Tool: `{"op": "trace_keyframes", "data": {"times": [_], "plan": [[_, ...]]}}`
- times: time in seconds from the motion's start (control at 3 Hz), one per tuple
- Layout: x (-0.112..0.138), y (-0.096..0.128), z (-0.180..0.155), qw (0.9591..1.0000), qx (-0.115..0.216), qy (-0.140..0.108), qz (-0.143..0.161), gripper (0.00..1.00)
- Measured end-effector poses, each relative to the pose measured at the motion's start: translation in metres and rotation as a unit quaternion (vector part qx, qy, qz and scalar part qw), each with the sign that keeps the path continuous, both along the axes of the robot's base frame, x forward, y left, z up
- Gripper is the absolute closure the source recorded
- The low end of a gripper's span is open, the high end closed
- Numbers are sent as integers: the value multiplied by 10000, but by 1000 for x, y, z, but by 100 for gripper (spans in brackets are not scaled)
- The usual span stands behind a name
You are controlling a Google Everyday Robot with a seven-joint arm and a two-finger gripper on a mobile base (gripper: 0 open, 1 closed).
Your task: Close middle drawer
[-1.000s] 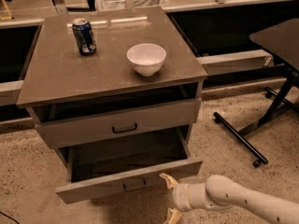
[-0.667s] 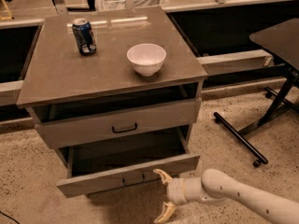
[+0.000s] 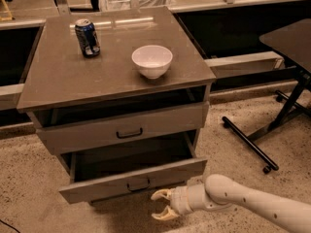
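A big grey cabinet [image 3: 73,76] stands on a speckled floor [image 3: 233,110]. A black table [image 3: 291,38] is off to the right. The white arm [image 3: 257,208] comes in low from the right. The middle drawer [image 3: 97,184] is pulled far out, and you can see into it. The top drawer [image 3: 87,135] above it is open just a crack. A white bowl [image 3: 152,60] and a blue can [image 3: 87,37] sit apart on the cabinet top. The gripper [image 3: 158,205] is just below the front of the middle drawer, near its little black handle [image 3: 138,184]. Its fingers [image 3: 163,215] are half open and hold nothing.
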State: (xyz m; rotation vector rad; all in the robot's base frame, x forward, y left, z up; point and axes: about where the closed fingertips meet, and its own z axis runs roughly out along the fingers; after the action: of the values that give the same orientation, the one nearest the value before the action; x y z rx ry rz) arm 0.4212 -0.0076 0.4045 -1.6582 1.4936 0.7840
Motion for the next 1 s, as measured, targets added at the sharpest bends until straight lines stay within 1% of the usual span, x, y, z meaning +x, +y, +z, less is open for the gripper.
{"op": "trace_keyframes", "data": {"times": [0.33,0.67,1.0], "plan": [[22,11,-7,9999,-118,-93,13,73],[68,17,-12,9986,107,-373,-366,62],[93,21,-15,9966,253,-503,-601,39]]}}
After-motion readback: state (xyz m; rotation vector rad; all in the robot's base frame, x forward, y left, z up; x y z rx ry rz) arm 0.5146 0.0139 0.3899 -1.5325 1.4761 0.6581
